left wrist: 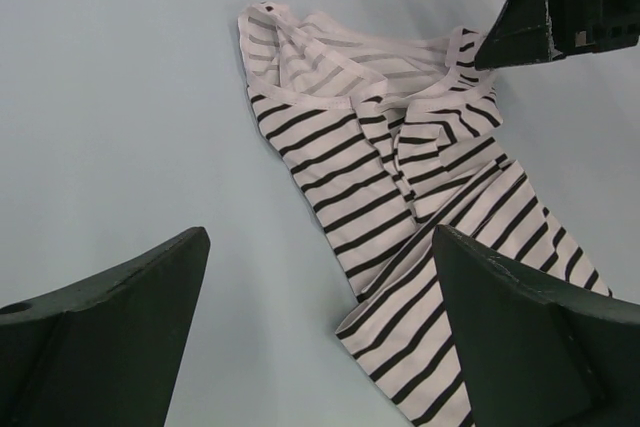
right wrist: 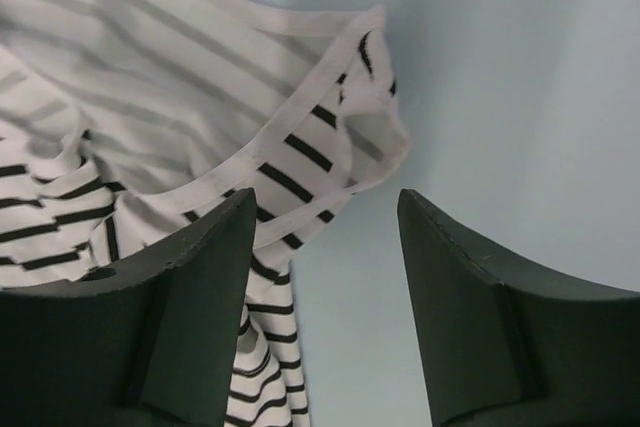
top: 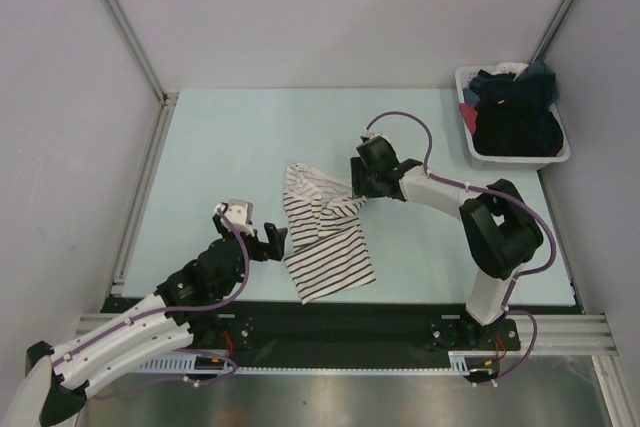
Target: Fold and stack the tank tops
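The white tank top with thin black stripes [top: 325, 237] lies crumpled and partly folded on the pale table, with its straps toward the far side. My right gripper [top: 355, 187] hovers at the top's far right edge, also seen in the left wrist view [left wrist: 560, 7]. It is open [right wrist: 325, 197], its left finger over a strap [right wrist: 300, 152] and bare table between the jaws. My left gripper [top: 275, 242] is wide open [left wrist: 320, 237] just left of the top's [left wrist: 400, 177] near edge and holds nothing.
A white basket [top: 520, 158] heaped with dark clothes [top: 515, 117] stands at the table's far right corner. Metal frame rails run along the left edge [top: 140, 197] and the near edge. Grey walls close in the back and sides.
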{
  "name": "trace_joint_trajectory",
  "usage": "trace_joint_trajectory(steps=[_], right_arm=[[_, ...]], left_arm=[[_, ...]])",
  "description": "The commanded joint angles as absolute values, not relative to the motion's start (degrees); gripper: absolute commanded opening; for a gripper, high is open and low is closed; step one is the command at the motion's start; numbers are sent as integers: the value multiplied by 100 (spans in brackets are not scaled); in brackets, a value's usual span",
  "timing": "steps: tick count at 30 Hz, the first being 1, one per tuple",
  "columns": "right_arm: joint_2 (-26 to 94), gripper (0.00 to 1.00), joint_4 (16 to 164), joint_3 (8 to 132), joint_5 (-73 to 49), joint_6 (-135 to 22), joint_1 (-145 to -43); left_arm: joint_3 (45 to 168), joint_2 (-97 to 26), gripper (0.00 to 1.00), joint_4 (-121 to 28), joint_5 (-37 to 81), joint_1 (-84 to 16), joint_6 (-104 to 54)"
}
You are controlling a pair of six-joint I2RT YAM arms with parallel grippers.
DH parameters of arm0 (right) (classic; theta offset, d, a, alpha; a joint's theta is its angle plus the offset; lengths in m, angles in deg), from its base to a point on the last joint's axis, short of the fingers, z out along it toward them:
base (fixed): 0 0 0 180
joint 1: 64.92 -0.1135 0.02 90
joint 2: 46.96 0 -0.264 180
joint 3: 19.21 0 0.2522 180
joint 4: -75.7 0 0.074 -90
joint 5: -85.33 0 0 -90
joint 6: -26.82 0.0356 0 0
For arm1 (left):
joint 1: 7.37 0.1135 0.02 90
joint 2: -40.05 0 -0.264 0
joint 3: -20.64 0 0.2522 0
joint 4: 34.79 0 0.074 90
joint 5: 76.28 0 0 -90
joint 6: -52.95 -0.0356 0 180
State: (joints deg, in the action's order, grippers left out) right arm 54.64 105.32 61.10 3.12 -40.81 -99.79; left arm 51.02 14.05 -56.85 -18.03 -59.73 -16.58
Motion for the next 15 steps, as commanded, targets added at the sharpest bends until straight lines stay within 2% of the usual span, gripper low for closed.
trace_joint_trajectory(steps=[1,5,8,9,10,13,15], right_arm=[[5700,63,10344,6486,1062,-3971,-9964],[6245,59,10467,7004,1115,-4006,-9903],[6535,29,10615,7417,1088,-4032,-9867],[6545,5,10634,7531,1071,-4076,-9867],[6510,0,10608,7732,879,-4216,-9893],[6072,0,10371,8146,282,-4497,-10269],[5685,0,10353,8848,26,-4822,-10508]], left_arm=[[5339,1412,100,-5611,-1801,-5949,-1701],[5356,1369,100,-5611,-1783,-5949,-1710],[5382,1333,100,-5611,-1783,-5949,-1710],[5382,1325,100,-5620,-1775,-5949,-1701],[5382,1333,100,-5620,-1783,-5949,-1701],[5365,1333,100,-5611,-1801,-5949,-1701],[5365,1333,100,-5611,-1827,-5949,-1701]])
